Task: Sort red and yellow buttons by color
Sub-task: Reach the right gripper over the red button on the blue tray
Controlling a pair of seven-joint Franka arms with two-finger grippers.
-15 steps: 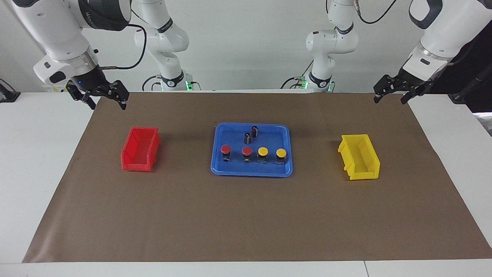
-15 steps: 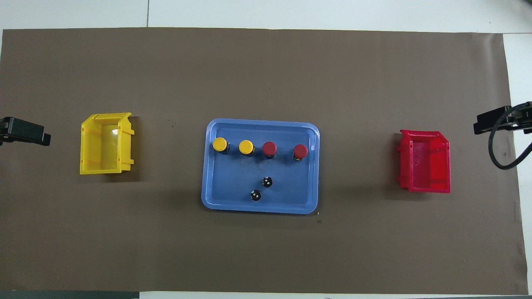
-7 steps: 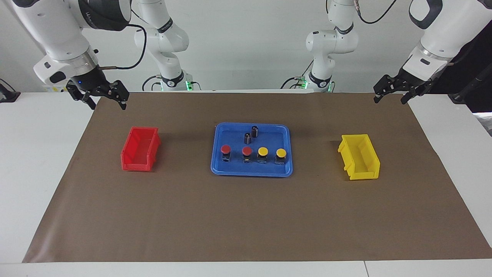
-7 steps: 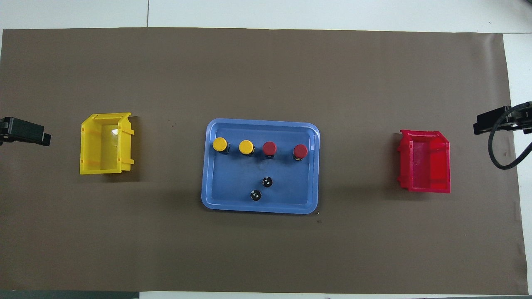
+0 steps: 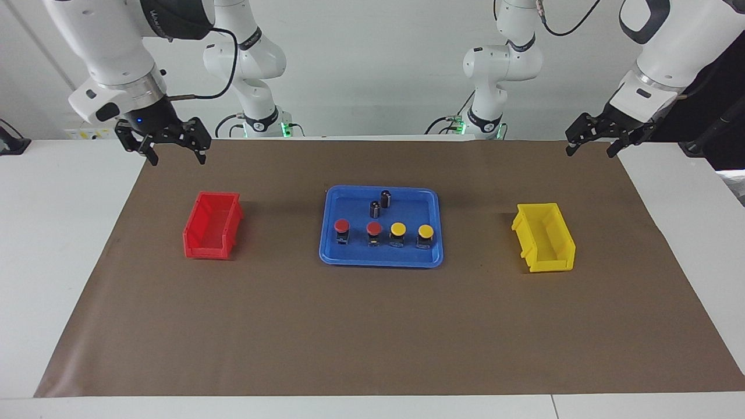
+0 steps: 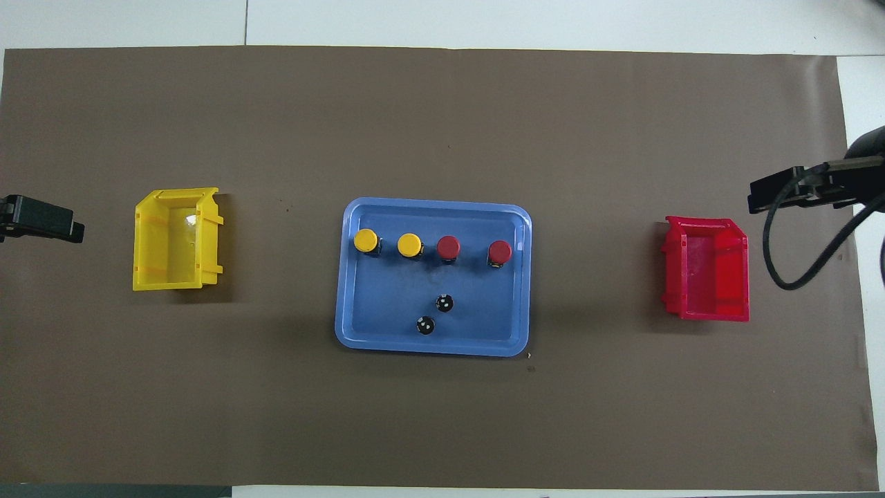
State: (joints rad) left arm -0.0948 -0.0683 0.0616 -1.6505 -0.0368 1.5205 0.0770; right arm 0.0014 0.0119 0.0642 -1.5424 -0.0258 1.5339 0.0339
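Sorting not started yet: all four buttons sit in the blue plastic tray (image 5: 332,256) mid table (image 5: 372,326), both bins hold nothing

My right fingers (image 5: 174,145) hang spread apart, grasping nothing, up over the mat corner by the red plastic bin (image 5: 212,226). My left fingers (image 5: 599,141) wait up over the mat edge at the left arm's end, also spread and holding nothing

Rel. to my right fingers: the two red-capped push buttons on dark blocky bodies, first (image 5: 341,227) and second (image 5: 373,229), stand well apart from them, down in the tray's row; the red bin sits between. The two yellow-capped buttons, one (image 5: 397,230) and the other (image 5: 425,233), stand next in the same row, well apart from my left fingers, w/ the yellow plastic bin (image 5: 547,238) between. Two dark capless cylinders (image 5: 380,203) share the tray, closer to the arms than the row – not mine to sort

Next, I reckon: right fingers go over the outer red button, drop straddling the cap, close on the body w/o knocking its neighbour
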